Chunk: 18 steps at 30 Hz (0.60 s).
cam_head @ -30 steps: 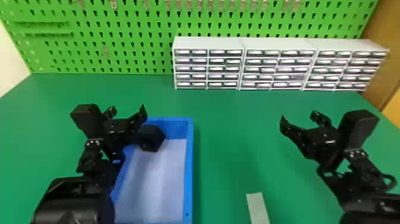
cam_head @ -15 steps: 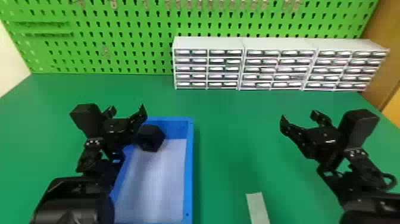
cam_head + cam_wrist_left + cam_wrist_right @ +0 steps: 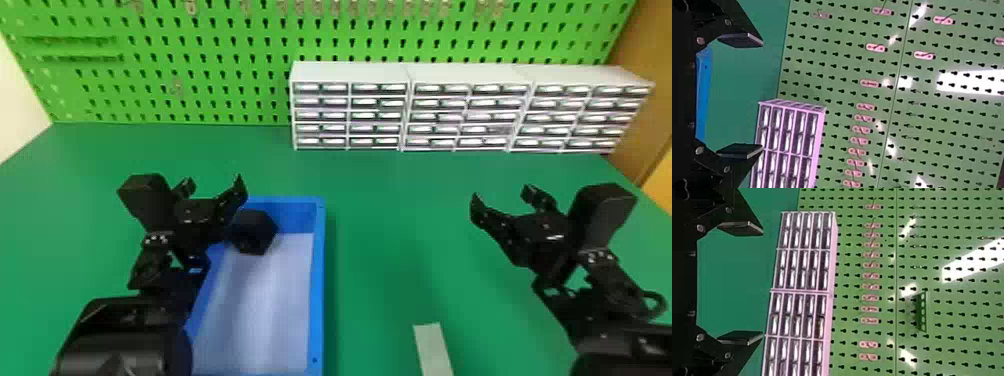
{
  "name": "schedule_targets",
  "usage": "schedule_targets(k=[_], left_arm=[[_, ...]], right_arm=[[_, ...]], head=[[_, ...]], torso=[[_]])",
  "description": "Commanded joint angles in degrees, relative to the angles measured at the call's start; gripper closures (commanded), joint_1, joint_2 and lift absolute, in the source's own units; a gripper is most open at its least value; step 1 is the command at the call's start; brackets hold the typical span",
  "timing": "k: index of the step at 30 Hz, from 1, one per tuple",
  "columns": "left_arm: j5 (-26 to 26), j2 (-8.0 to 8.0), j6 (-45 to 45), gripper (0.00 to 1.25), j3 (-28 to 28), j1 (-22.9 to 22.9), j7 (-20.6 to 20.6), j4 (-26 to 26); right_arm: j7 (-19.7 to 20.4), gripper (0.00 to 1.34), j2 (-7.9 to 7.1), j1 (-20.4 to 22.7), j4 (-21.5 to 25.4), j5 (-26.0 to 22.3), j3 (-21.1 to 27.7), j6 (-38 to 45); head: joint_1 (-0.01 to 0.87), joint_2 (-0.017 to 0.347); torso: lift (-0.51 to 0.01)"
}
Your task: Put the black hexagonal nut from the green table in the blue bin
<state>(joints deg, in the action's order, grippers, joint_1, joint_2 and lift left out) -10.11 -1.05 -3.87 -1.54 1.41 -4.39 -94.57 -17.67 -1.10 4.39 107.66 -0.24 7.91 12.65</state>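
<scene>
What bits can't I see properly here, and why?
- Black hexagonal nut: too dark in the head view to tell if it has a hole.
- Blue bin: in the head view, the left arm hides part of its left side.
- Pale strip: cut off by the head view's bottom edge.
- Little drawers: too small in the head view to tell what's inside.

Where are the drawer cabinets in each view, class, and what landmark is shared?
Head view: cabinets right of centre, far back.
Left wrist view: cabinets beyond the left gripper, cut off.
Right wrist view: cabinets beyond the right gripper, cut off.
Shared landmark: the pegboard behind them.
</scene>
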Motion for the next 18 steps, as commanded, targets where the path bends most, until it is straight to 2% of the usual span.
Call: schedule_targets(k=[1, 18], left_arm=[[0.0, 0.0, 0.0, 0.32, 0.0, 0.0, 0.0, 0.0], [-0.1, 0.0, 0.0, 0.32, 0.0, -0.1, 0.0, 0.0]], right_arm=[[0.0, 0.35, -0.04, 0.1, 0.0, 0.0, 0.0, 0.0], [0.0, 0.35, -0.13, 0.1, -0.1, -0.1, -0.1, 0.0]], head=[[0.686, 0.051], [0.686, 0.051]], torso=[[-0.097], [-0.097]])
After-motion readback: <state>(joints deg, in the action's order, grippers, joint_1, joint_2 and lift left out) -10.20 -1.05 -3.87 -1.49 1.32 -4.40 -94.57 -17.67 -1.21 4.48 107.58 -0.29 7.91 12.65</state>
